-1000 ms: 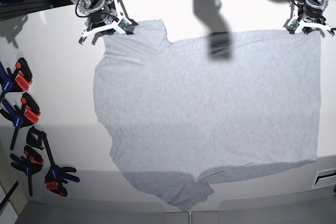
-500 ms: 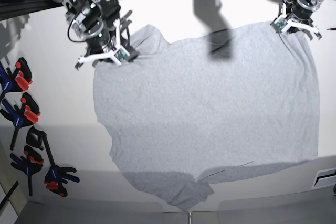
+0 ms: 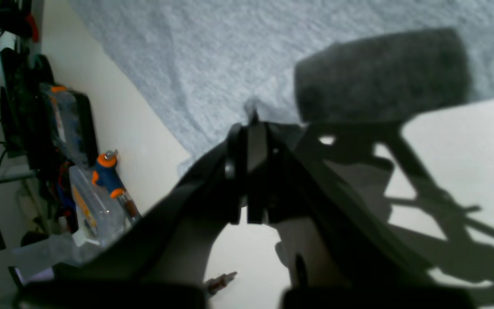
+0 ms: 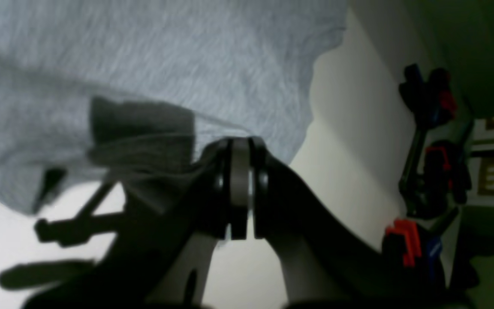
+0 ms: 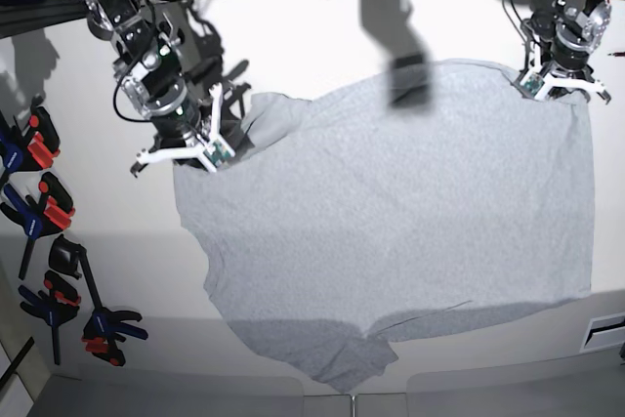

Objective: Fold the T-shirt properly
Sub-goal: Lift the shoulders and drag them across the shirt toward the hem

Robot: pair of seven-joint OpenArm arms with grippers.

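Base: both end effectors (closed) grip T-shirt (image 5: 391,222)

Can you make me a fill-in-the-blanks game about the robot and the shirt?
1. The T-shirt is the color ____.
2. Both tools, the left tool and the right tool, are ____ on the T-shirt.
3. The clamps lie on the ____ side of the base view.

Missing words: grey; shut; left
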